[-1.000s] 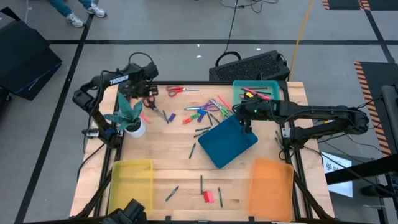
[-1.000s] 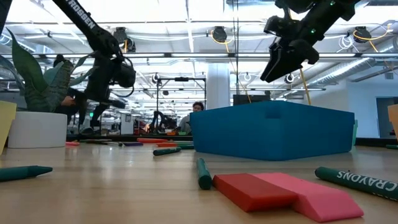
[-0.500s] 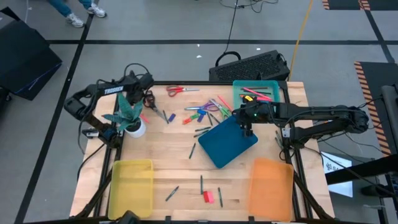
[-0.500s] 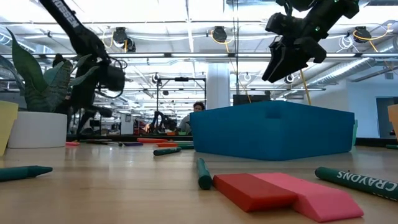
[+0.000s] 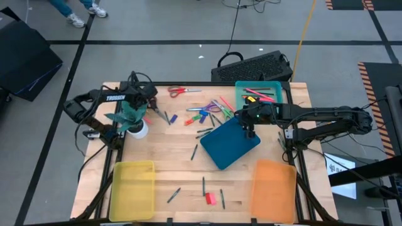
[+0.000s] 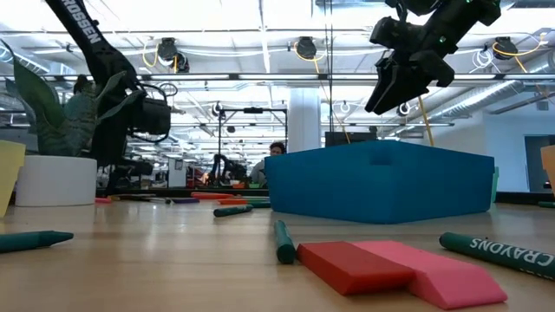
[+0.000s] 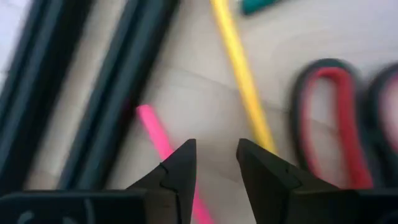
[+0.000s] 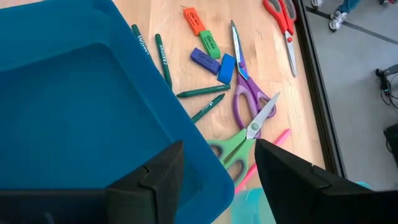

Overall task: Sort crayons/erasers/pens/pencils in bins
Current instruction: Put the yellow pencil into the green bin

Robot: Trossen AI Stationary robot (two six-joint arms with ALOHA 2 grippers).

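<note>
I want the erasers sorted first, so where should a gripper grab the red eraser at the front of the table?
Grip the red eraser across its narrow width, coming straight down. It lies flat with the pink eraser touching one long side, so nudging them apart first may help.

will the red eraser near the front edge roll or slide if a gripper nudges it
The red eraser probably slides rather than rolls: it is a flat-sided block lying flat on the table. It touches the pink eraser, so a nudge would likely shift both.
</note>
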